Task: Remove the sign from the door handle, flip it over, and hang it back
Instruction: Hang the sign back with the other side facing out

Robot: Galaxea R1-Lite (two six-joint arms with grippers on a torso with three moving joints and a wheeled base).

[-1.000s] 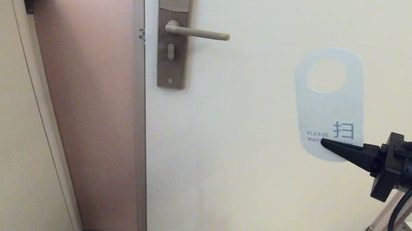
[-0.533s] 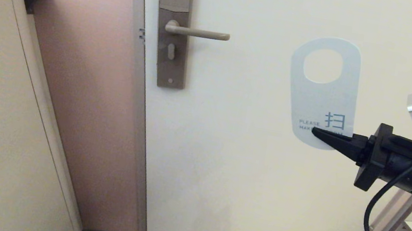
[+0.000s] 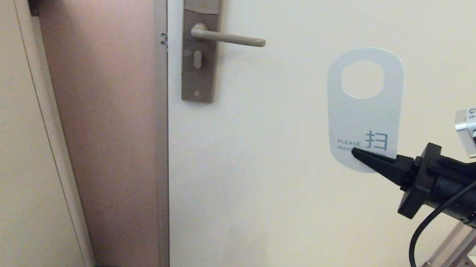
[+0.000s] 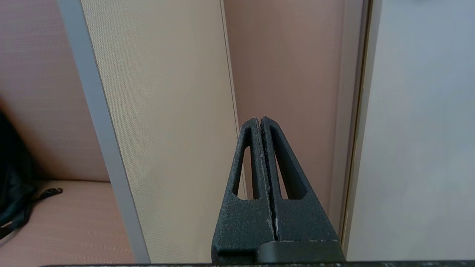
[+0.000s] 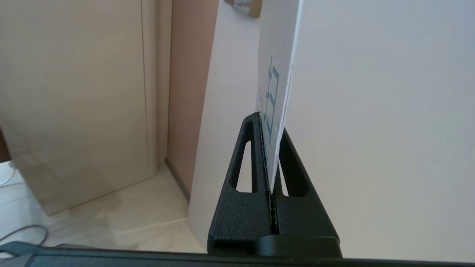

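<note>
The right gripper [image 3: 355, 153] is clamped on the lower end of the sign [image 3: 359, 119], which hangs free of the handle [image 3: 229, 37], well to the handle's right and slightly below it. The sign stands upright, white face out, hole on top. The handle's free tip points toward the sign, so the hole must travel left along the lever's axis. The left gripper [image 4: 261, 122], pressed together and empty, waits beside the doorframe, out of the head view.
</note>
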